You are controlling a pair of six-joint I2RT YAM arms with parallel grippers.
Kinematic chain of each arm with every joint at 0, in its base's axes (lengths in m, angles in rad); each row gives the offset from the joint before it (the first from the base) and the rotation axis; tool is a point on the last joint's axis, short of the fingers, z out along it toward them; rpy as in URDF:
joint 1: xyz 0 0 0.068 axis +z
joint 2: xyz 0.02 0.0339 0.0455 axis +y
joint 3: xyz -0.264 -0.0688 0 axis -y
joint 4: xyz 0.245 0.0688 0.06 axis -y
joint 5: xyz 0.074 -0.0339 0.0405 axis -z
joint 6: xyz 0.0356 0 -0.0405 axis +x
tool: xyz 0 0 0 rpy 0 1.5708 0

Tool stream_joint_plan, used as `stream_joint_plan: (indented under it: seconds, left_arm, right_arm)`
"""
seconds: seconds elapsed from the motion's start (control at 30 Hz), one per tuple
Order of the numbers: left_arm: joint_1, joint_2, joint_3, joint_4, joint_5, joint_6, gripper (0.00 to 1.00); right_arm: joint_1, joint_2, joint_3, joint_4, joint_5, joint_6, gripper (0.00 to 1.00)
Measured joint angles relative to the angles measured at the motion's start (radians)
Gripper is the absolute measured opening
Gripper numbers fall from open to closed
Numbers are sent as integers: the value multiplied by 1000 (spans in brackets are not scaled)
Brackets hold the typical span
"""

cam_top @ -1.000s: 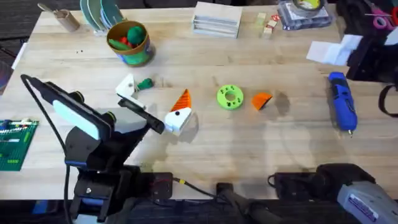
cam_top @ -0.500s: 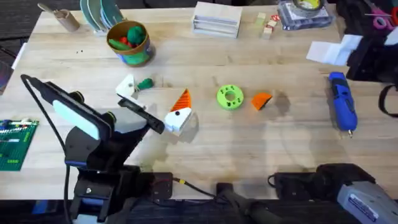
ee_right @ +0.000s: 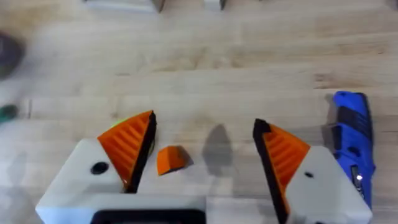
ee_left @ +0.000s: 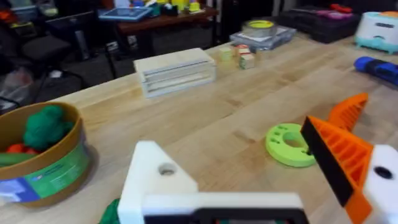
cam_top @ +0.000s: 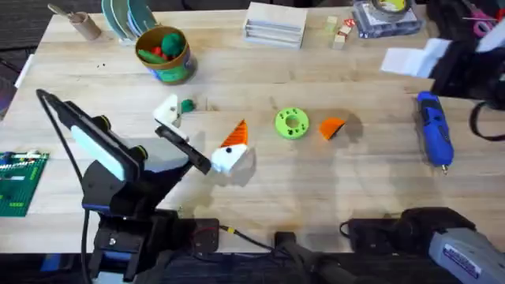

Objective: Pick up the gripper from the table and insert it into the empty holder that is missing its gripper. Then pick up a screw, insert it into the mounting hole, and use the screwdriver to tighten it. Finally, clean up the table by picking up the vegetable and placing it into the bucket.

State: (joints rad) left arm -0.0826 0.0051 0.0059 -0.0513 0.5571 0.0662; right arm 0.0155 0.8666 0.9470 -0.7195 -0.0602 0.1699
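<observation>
L arm low over table, left gripper (cam_top: 201, 134) spread wide, empty. Right gripper (ee_right: 202, 152) spread above orange wedge (ee_right: 172, 158). Bucket (ee_left: 43, 177) label text probably unreadable.

A light wooden table (cam_top: 260, 177) carries a bucket (cam_top: 164, 54) of toys, a small green vegetable (cam_top: 187, 106), a green disc with holes (cam_top: 292, 123), a loose orange wedge (cam_top: 332, 127), a blue screwdriver (cam_top: 434, 139), a white slatted block (cam_top: 275, 23) and a green brick plate (cam_top: 17, 181).
</observation>
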Motion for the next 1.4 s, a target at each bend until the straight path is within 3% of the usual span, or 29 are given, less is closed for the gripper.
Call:
stream_joint_plan:
  seconds: [0.27, 0.3, 0.43, 0.53, 0.57, 0.77, 1.13, 1.4]
  left_arm:
    - [0, 0, 0, -6, 191, 0, 993]
    - [0, 0, 0, -10, 260, 0, 993]
    - [0, 0, 0, -13, 342, 0, 992]
    - [0, 0, 0, -14, 403, 0, 993]
    - [0, 0, 0, -14, 450, 0, 994]
    - [0, 0, 0, -14, 493, -31, 993]
    - [0, 0, 0, -20, 500, -61, 993]
    - [0, 0, 0, -50, 520, -68, 993]
  right_arm:
    - [144, 138, 57, -24, -24, -55, 992]
    - [206, 197, 99, -21, -25, -69, 992]
    - [262, 261, 126, -35, -28, -75, 992]
    - [282, 288, 136, -104, -32, -87, 992]
    - [283, 290, 142, -200, -34, -103, 992]
    - [283, 289, 151, -333, -34, -119, 992]
    - [283, 311, 130, -320, -38, -172, 992]
    - [283, 426, 63, -248, -38, -192, 991]
